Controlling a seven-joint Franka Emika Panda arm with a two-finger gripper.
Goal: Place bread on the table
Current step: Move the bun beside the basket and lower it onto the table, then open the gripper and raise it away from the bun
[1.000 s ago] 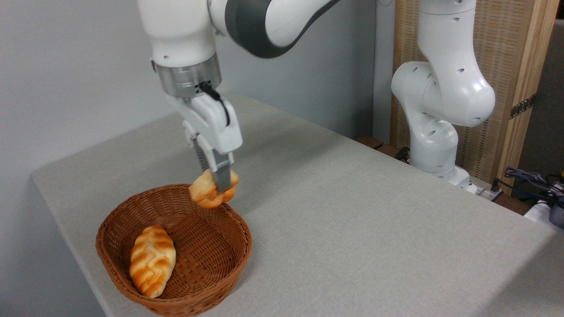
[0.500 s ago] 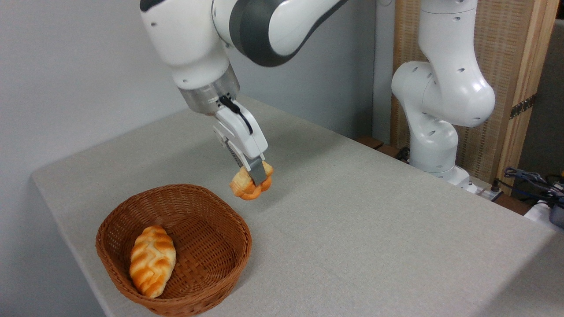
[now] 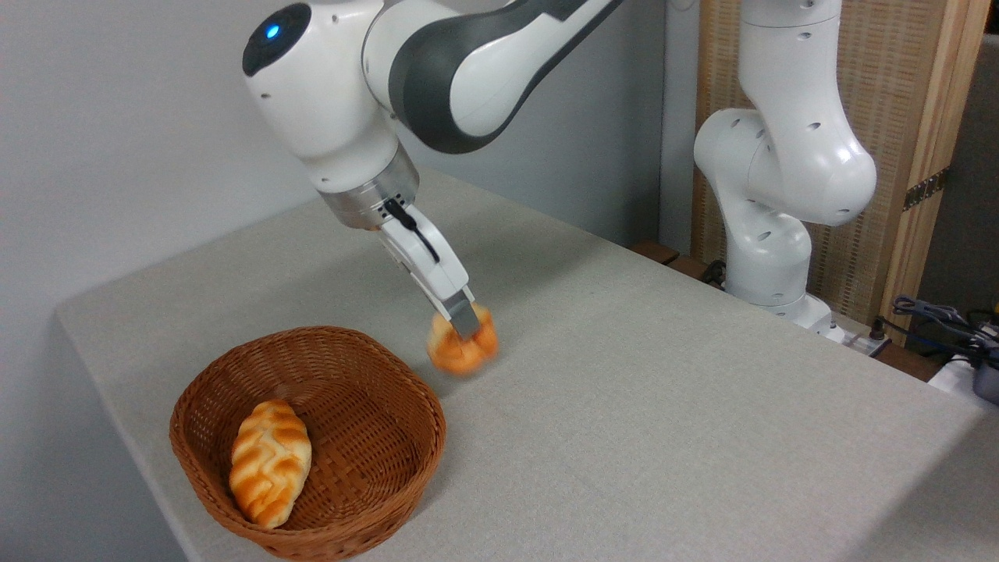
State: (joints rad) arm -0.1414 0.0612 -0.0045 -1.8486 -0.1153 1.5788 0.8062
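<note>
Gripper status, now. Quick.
Gripper: opening to release the bread, low over the table, just outside the basket.

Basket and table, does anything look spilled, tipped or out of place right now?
Nothing stands out. The basket sits upright on the table with the braided loaf lying inside it. The bread, slightly blurred, is leaving the opening claw just beyond the basket's rim.
</note>
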